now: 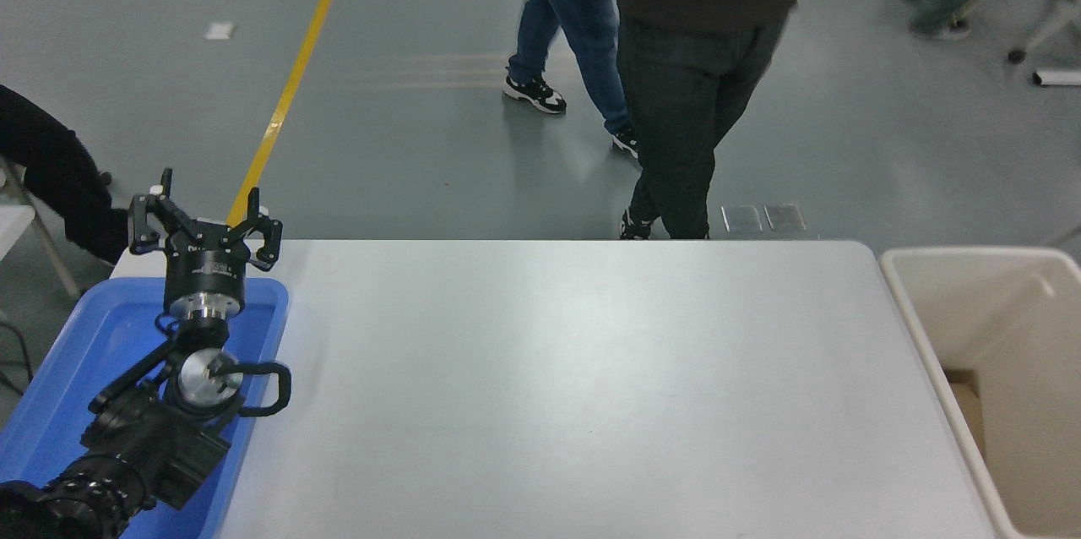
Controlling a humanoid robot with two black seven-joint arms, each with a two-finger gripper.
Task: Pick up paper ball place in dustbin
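Note:
The cream-beige dustbin (908, 302) stands against the table's right edge, its deep inside partly in view. The paper ball is out of view. My right arm and its gripper are out of the picture. My left gripper (205, 222) is parked at the lower left above the blue tray, its fingers spread open and empty.
A shallow blue tray (76, 370) sits at the table's left end under my left arm. The white table (574, 387) fills the middle. A person in dark trousers (684, 125) stands at the far edge; another in blue jeans (574, 24) walks behind. A seated person's leg (51, 176) shows at far left.

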